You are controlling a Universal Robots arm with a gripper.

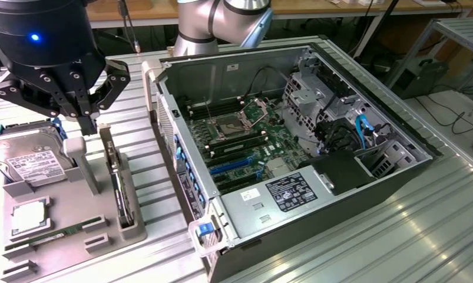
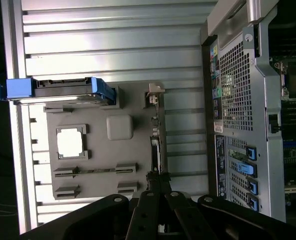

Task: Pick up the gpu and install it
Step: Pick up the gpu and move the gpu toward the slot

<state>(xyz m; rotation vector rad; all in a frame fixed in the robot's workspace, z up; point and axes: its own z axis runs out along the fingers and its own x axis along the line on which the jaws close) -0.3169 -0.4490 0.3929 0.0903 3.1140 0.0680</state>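
Observation:
The gpu (image 1: pixel 120 188) stands on its long edge in a slot of the grey holder tray (image 1: pixel 67 203), a thin dark card with a pale bracket strip at its far end. In the wrist view the gpu (image 2: pixel 155 135) is edge-on. My gripper (image 1: pixel 88 125) hangs above the tray's far end, a little towards the exterior view's left of the card, fingers shut together and holding nothing. Through the wrist camera the gripper (image 2: pixel 155 179) lines up over one end of the card. The open computer case (image 1: pixel 299 147) lies at the exterior view's right, its blue card slots (image 1: pixel 232 166) exposed.
The tray also carries a silver hard drive (image 1: pixel 28 156), a square processor (image 1: pixel 28 215) and a narrow memory stick (image 1: pixel 55 233). The case's perforated wall (image 2: pixel 237 75) rises close beside the tray. Everything rests on a ribbed metal table (image 1: pixel 424 236).

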